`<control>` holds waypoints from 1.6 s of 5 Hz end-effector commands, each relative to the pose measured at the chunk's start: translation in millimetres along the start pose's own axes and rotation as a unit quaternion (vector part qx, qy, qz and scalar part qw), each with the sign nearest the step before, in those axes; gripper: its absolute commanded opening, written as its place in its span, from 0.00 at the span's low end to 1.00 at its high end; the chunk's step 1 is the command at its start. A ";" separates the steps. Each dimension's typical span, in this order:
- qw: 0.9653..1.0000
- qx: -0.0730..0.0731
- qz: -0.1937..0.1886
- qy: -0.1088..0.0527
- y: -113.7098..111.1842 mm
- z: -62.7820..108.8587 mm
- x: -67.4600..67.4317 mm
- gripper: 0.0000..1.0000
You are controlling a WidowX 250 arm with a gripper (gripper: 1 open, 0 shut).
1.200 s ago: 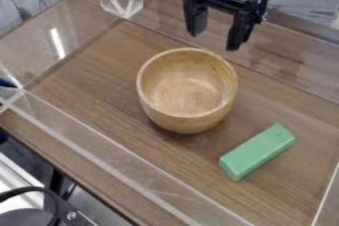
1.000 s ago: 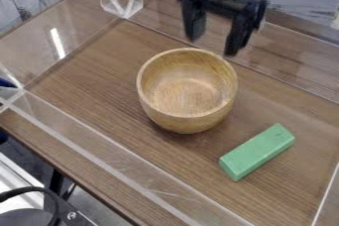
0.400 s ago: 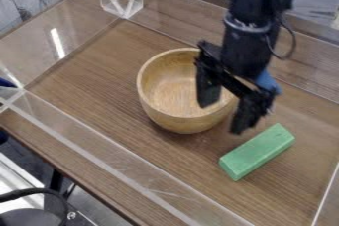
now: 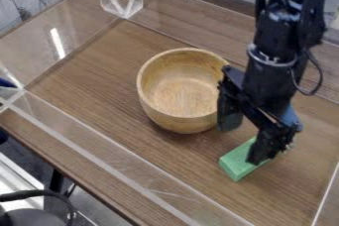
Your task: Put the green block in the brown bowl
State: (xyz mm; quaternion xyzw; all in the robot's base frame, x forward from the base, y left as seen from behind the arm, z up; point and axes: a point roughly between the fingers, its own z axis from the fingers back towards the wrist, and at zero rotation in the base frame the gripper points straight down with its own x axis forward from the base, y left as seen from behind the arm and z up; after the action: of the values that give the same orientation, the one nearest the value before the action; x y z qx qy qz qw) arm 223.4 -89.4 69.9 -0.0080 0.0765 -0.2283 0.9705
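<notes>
Green block [image 4: 243, 164] flat on counter [image 4: 93, 81], just right of brown bowl [image 4: 188, 90]. Pincer [image 4: 252, 135] spread wide directly above, empty. Likely light, rigid, smooth; best pinched across narrow middle.

Far end of the green block [image 4: 244, 163] hidden behind the end effector [image 4: 251, 131], part of the brown bowl [image 4: 179, 89] rim covered by 1 finger, arm cut off by the top edge, bench [image 4: 93, 81] cropped at the right and bottom edges.
</notes>
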 end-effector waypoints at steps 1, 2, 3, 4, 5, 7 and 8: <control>1.000 0.001 -0.009 -0.020 -2.0 -0.3 6.4 1.00; 1.000 0.000 -0.015 -0.018 -1.9 -10.9 6.5 1.00; 1.000 -0.004 -0.020 -0.018 -1.0 -22.8 6.4 1.00; 1.000 -0.007 -0.022 -0.019 1.4 -32.1 7.2 1.00; 0.999 -0.009 -0.025 -0.023 2.9 -37.5 7.4 1.00; 0.999 -0.008 -0.028 -0.031 9.4 -41.8 9.0 1.00; 0.999 -0.009 -0.029 -0.036 12.2 -43.4 9.3 1.00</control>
State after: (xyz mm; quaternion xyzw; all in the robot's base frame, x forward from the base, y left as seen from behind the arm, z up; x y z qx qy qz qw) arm 225.6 -81.9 21.3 -0.0249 0.0559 -0.2542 0.9652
